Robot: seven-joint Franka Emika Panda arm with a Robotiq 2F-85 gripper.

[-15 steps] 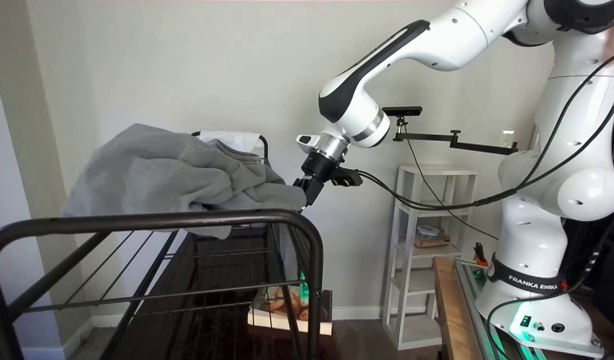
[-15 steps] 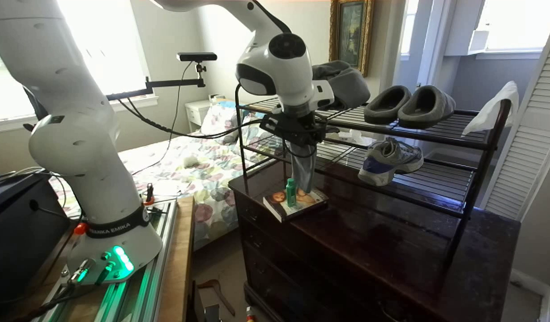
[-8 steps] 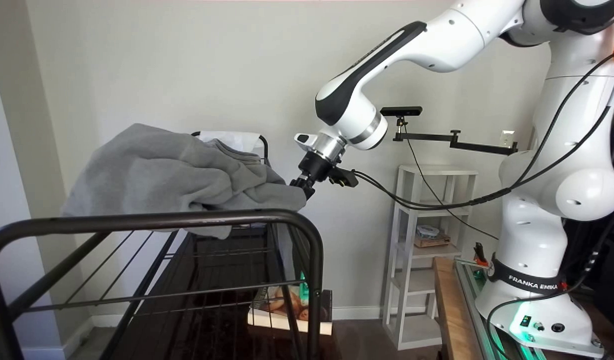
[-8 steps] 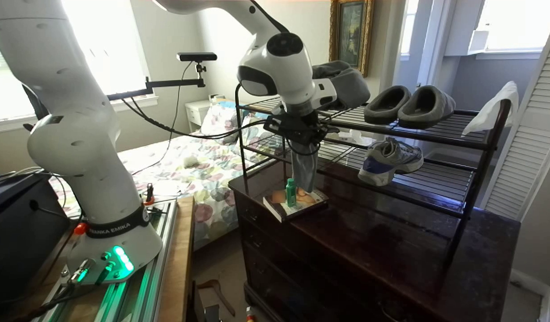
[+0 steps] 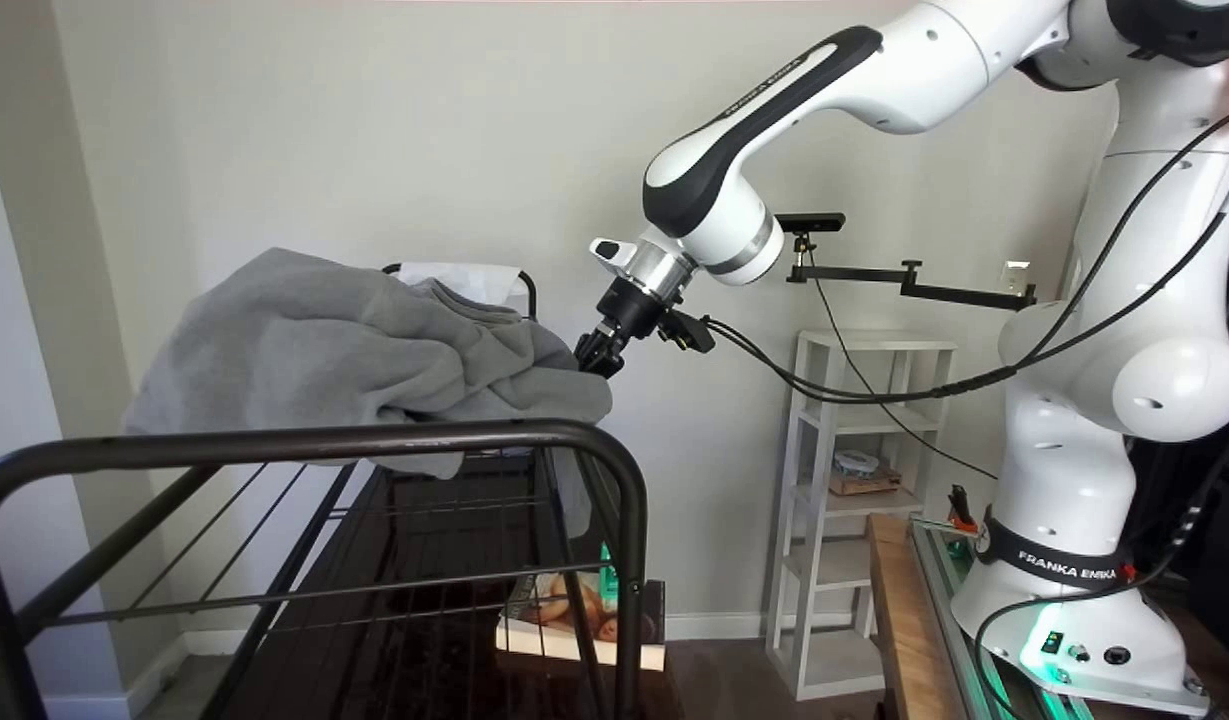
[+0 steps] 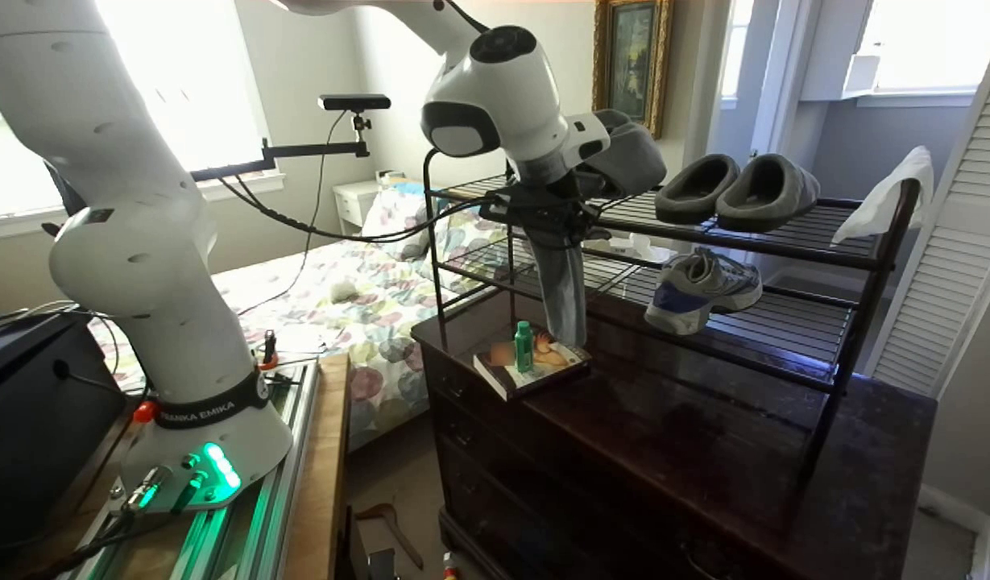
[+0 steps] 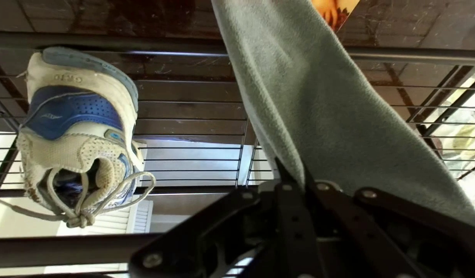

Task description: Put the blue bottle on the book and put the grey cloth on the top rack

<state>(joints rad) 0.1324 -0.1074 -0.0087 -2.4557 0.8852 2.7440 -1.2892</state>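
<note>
Although shadow swallows the exact contact in my wrist view, I make out the gripper [image 7: 295, 179] clenched on a fold of the grey cloth [image 7: 318, 100]. Most of it is heaped on the top rack [image 6: 784, 246], partly hidden by my arm [image 6: 495, 97] in an exterior view; a tail hangs down the side facing the arm, and I can't tell whether it touches the book [image 6: 543, 373]. There the green bottle [image 6: 523, 350] stands upright, partly covered by a rack post [image 5: 630, 620] in an exterior view.
</note>
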